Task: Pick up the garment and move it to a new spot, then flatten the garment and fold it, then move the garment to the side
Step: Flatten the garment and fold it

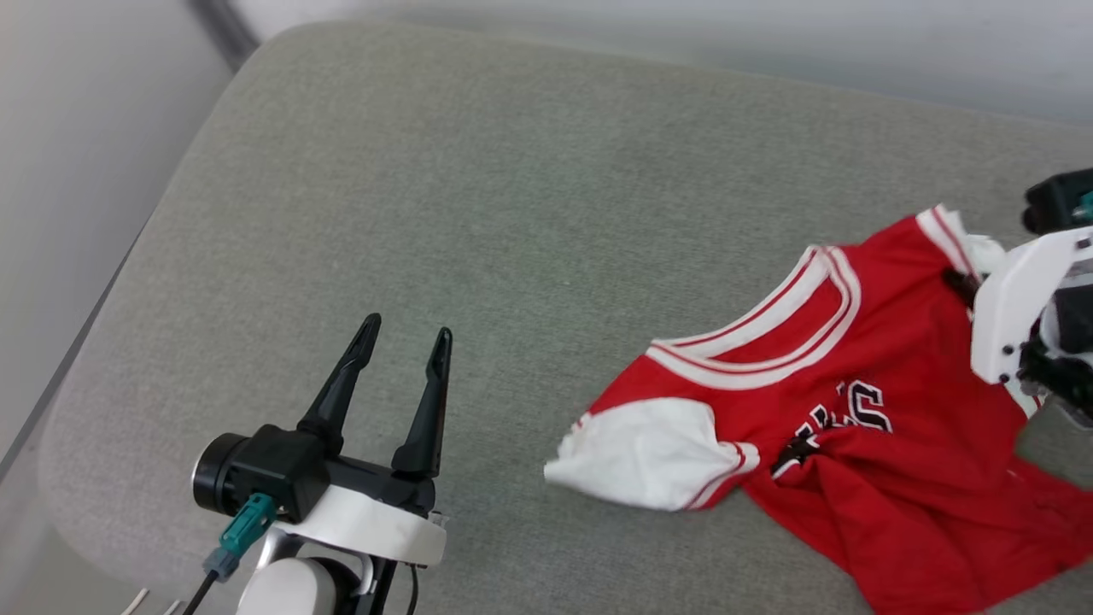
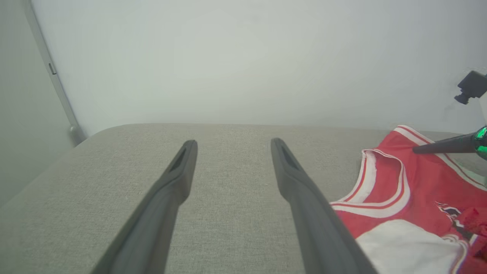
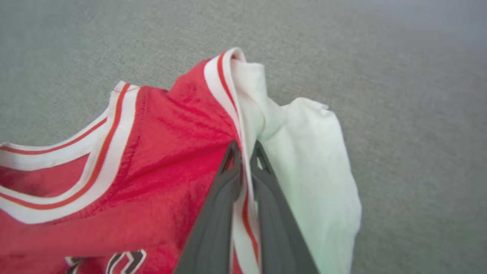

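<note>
The garment (image 1: 854, 384), a red jersey with white sleeves and striped trim, lies crumpled at the right of the grey cushion (image 1: 512, 213); its black lettering is partly bunched. My right gripper (image 3: 245, 146) is shut on the garment (image 3: 171, 144) at the striped shoulder seam where red meets the white sleeve. In the head view the right gripper (image 1: 961, 286) reaches in from the right edge onto that far shoulder. My left gripper (image 1: 408, 326) stands open over bare cushion, well left of the garment, nothing between its fingers. In the left wrist view the left gripper (image 2: 233, 142) has the garment (image 2: 384, 182) to its right.
The cushion's rounded left edge (image 1: 111, 342) drops toward pale floor (image 1: 51, 171). A pale wall (image 2: 247, 57) stands behind the far edge. Bare cushion stretches across the left and middle.
</note>
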### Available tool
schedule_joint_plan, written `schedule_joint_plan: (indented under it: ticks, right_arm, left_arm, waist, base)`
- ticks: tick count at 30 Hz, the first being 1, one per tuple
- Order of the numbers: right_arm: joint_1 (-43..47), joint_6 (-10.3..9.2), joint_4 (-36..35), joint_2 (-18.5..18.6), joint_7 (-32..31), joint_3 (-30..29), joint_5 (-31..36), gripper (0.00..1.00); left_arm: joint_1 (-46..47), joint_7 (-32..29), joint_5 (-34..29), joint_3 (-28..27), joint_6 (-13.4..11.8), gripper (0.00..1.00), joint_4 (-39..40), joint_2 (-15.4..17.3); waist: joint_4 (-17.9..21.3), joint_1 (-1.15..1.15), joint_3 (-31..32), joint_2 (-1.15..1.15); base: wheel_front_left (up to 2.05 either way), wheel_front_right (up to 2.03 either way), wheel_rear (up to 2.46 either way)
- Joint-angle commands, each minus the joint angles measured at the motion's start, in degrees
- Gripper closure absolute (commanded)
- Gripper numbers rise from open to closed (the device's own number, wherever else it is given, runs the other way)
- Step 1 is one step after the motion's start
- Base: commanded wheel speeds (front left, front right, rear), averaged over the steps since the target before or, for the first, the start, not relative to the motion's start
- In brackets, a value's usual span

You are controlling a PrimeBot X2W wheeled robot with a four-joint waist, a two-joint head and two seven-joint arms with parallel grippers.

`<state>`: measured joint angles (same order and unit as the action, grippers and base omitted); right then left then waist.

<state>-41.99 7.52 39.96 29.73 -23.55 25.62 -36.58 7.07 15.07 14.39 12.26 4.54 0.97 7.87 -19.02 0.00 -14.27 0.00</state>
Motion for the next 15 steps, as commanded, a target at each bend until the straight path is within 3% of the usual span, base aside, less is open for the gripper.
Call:
schedule_joint_plan:
  ticks: [1,9,15]
  right_arm:
    - [-0.7,-0.06,0.6,0.2,1.8,-1.2,-0.4,1.0]
    - [4.0,-0.06,3.9,0.6,7.3,-7.8,0.1,1.0]
    - [7.9,-0.05,7.3,-1.8,8.2,-11.0,2.3,1.0]
  left_arm:
    - [-0.6,0.1,-0.3,-0.7,0.2,0.0,-0.1,0.0]
    - [-1.5,0.1,-0.8,-3.4,0.3,0.0,-0.6,0.1]
    - [-1.5,0.1,-1.0,-4.7,0.4,0.0,-1.4,-0.1]
  waist:
    - [2.1,0.0,1.5,0.0]
    - [6.7,0.0,3.3,0.0]
    - [8.2,0.0,3.8,0.0]
  base:
    - [0.0,0.0,0.0]
    - [0.0,0.0,0.0]
    - [0.0,0.0,0.0]
